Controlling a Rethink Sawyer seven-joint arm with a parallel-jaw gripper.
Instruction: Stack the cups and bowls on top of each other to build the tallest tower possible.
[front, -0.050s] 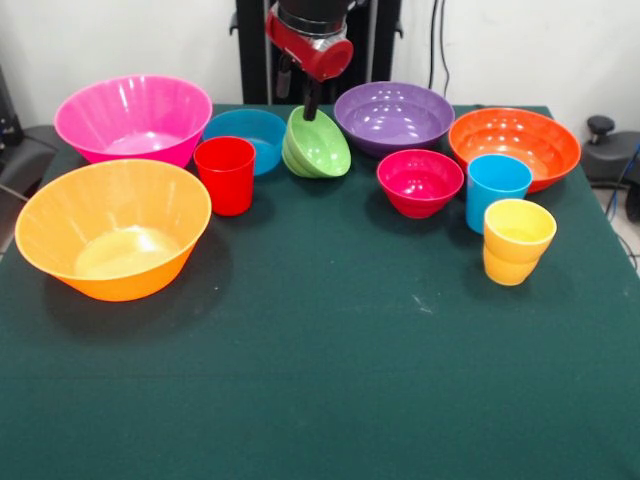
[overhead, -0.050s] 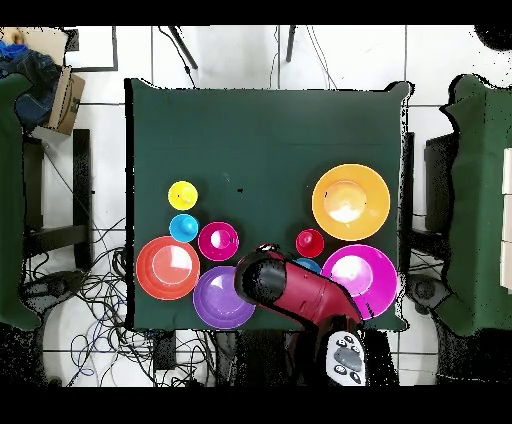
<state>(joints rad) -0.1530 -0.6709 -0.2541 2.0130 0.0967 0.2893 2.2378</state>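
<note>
Tilting on its side, the small green bowl (front, -0.050s: 318, 143) hangs from the gripper (front, -0.050s: 311, 106), whose fingers pinch its upper rim (its base looks just off the cloth). It sits between the small blue bowl (front, -0.050s: 247, 135) and the purple bowl (front, -0.050s: 394, 116). Ahead stand the red cup (front, -0.050s: 225, 174) and the crimson-pink bowl (front, -0.050s: 420, 181) on the green table (front, -0.050s: 330, 370).

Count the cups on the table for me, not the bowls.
3. The red cup stands in front of the blue bowl; the sky-blue cup is before the orange bowl; the yellow cup is just in front of the sky-blue one. None seems hidden.
</note>
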